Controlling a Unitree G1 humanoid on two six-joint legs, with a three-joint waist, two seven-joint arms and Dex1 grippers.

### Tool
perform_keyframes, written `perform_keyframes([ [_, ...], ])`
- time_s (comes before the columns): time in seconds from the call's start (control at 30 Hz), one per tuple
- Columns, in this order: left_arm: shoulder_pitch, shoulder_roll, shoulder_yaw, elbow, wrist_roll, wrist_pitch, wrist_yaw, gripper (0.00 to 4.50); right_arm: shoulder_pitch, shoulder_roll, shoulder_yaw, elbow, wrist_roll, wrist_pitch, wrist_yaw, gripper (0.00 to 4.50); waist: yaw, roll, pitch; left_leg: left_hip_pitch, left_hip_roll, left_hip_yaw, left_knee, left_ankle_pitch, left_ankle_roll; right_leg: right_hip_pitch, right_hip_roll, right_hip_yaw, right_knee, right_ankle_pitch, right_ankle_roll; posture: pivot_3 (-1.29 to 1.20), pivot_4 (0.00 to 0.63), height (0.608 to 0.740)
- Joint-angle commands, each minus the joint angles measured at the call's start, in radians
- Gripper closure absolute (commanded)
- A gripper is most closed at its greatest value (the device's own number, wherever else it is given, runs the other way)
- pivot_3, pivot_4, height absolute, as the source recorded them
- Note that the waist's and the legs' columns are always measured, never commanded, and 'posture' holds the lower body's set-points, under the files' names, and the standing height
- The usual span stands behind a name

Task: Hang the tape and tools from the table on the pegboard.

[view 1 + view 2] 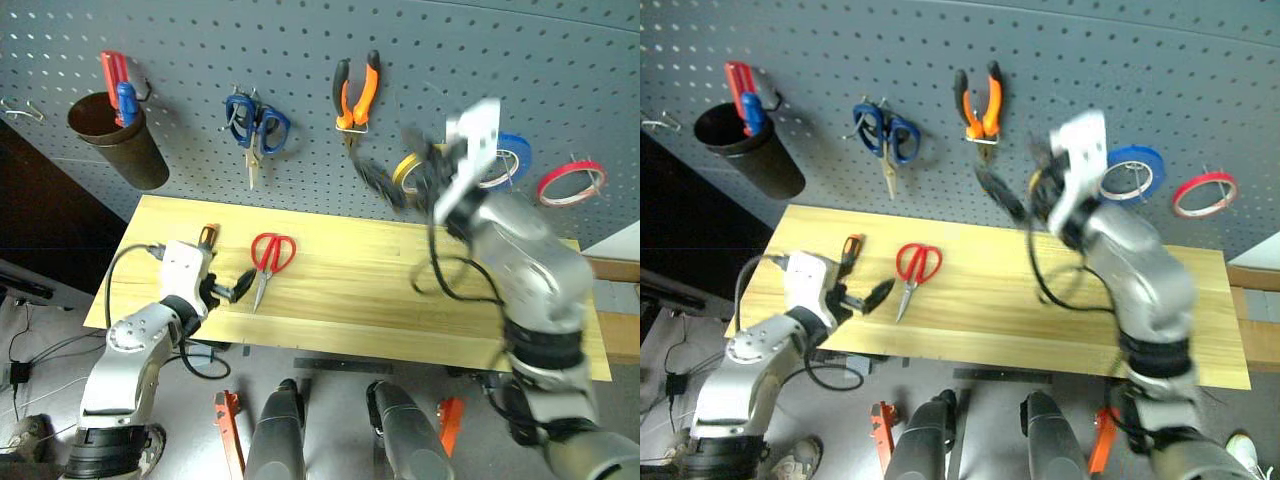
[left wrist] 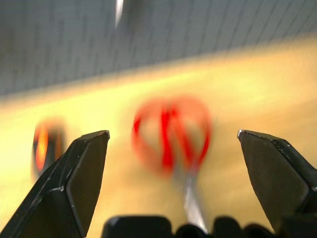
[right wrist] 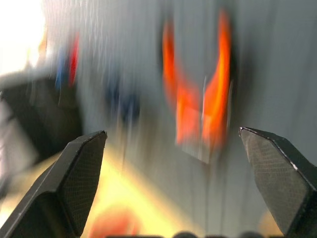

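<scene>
Red-handled scissors (image 1: 271,258) lie flat on the light wooden benchtop (image 1: 380,290), just ahead of the left gripper (image 2: 171,141), whose fingers are spread wide and empty. The right gripper (image 3: 173,144) is likewise released, held up near the orange-and-black pliers (image 1: 356,97) hung on the grey pegboard (image 1: 450,60). Left jaws are best centred over the blades just below the handle loops and lowered squarely before closing.

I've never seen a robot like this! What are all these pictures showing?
A robot with two arms faces a pale wooden table and a dark grey pegboard. Two pictures come from its head, two from cameras on its wrists. Red-handled scissors and an orange-and-black screwdriver lie on the table. Orange-handled pliers and a yellow tape ring hang on the board. The left gripper, open, is near the scissors; the right gripper is open, holding nothing.
</scene>
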Motion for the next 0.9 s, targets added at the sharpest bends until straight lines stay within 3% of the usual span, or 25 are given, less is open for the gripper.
perform_keyframes([
  [0.03,-0.018,-0.015,0.013,-0.073,-0.024,0.117,0.039,0.0,0.022,-0.073,-0.009,-0.151,0.124,0.093,0.081,0.06,-0.008,0.0,0.0,0.0,0.0,0.0,0.0,0.001,0.001,0.0,0.0,0.0,0.001,0.0,0.0,-0.03,0.322,0.74],
  [0.13,-0.045,-0.019,0.009,-0.053,-0.015,0.211,0.07,0.0,0.071,-0.123,0.044,-0.206,0.141,0.118,0.111,0.06,-0.009,0.0,0.0,0.004,-0.001,-0.002,0.0,0.002,0.002,0.002,0.005,-0.001,0.002,0.0,0.0,-0.03,0.326,0.74],
  [0.3,-0.11,-0.031,-0.047,0.016,0.029,0.288,0.111,0.0,0.091,-0.103,0.127,-0.242,0.115,0.111,0.073,0.06,-0.01,0.0,0.0,0.006,0.001,-0.002,-0.001,0.002,0.001,0.003,0.009,0.001,0.003,0.0,0.0,-0.03,0.33,0.74],
  [0.7,-0.283,-0.15,-0.129,0.3,0.099,0.238,0.16,0.0,0.084,-0.155,0.318,-0.267,-0.031,0.068,0.069,0.06,-0.003,0.0,0.0,0.004,-0.001,-0.002,0.0,0.002,0.001,0.003,0.007,0.0,0.001,0.0,0.0,-0.05,0.344,0.74],
  [0.9,-0.322,-0.183,-0.133,0.376,0.118,0.201,0.158,0.0,0.086,-0.163,0.336,-0.252,-0.089,0.112,0.035,0.06,-0.005,0.0,0.0,0.004,-0.001,-0.002,0.0,0.002,0.0,0.003,0.007,0.0,0.001,0.0,0.0,-0.07,0.349,0.74],
])
